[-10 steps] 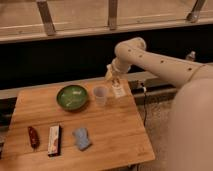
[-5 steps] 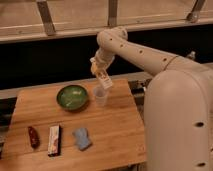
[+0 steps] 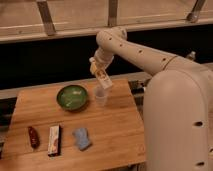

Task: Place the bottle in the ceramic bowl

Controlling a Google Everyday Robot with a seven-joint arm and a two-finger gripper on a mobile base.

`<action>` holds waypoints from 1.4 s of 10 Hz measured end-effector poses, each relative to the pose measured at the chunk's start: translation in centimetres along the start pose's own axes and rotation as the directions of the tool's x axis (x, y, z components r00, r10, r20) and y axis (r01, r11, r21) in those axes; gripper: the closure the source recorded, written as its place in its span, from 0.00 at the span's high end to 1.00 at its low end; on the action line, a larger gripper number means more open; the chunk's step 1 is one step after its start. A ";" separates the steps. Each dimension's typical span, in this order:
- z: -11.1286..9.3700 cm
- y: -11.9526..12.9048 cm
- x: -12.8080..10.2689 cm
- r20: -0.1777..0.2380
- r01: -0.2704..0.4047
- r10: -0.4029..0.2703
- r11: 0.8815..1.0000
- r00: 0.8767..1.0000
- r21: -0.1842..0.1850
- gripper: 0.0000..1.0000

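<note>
The tool [image 3: 100, 71] hangs in the upper middle of the frame, above the back edge of the wooden surface [image 3: 115, 130]. It is closed around the bottle [image 3: 104, 80], which it holds tilted in the air, lower end just over the translucent cup [image 3: 101, 95]. The ceramic bowl [image 3: 72, 96] sits left of the cup, near it but apart, and looks empty. The bottle is probably light, stiff plastic with a smooth, rather slippery skin. A grip across its body, as now, seems right. The glazed bowl is the fragile one, so a low release suits it, and the bottle will likely end up lying on its side. At lower left, a reddish-brown item [image 3: 33, 136], a flat packet [image 3: 54, 140] and a blue-grey cloth [image 3: 81, 138] lie well apart from the bowl.
</note>
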 end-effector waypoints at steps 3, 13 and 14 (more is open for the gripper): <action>0.4 0.9 -0.3 -0.012 0.055 -0.055 0.998 0.998 0.002 0.00; 5.9 12.6 -5.7 0.008 0.323 -0.327 0.931 0.945 -0.172 0.00; 6.4 12.6 -5.7 0.016 0.324 -0.327 0.926 0.945 -0.193 0.00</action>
